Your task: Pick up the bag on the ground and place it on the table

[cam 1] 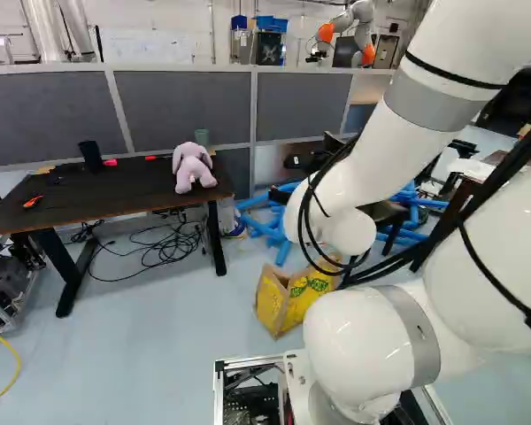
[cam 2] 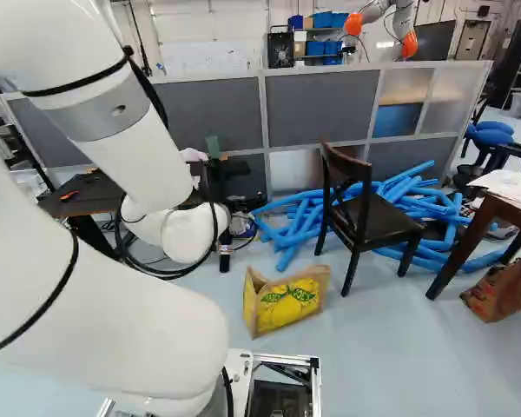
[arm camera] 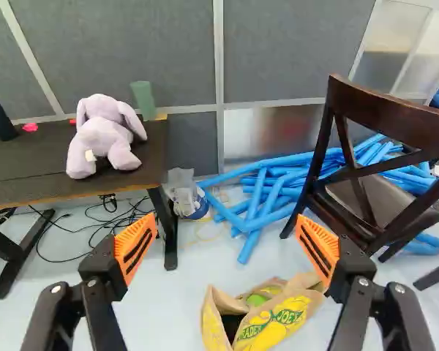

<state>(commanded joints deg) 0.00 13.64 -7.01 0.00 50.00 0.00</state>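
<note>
Beyond the arm's wrist, black parts of the gripper [cam 2: 236, 178] show in the right base view. The wrist view has the gripper [arm camera: 225, 245] open, its orange pads wide apart with nothing held. A brown and yellow paper bag [arm camera: 278, 322] rests on the floor below and beyond the fingers, its mouth open upward; the same bag [cam 2: 286, 304] stands left of the chair in the right base view. The dark table [cam 1: 115, 199] is at the left of the left base view, with a pink plush animal [cam 1: 193, 166] on its top.
A dark wooden chair [cam 2: 365, 213] stands behind the bag, among blue foam tubes [cam 2: 300, 217]. Cables [cam 1: 155, 248] lie under the table. Grey partitions [cam 2: 317, 109] run behind. Another paper bag [cam 2: 501, 291] is on the floor by a second table [cam 2: 504, 204]. Another robot [cam 1: 350, 27] stands beyond.
</note>
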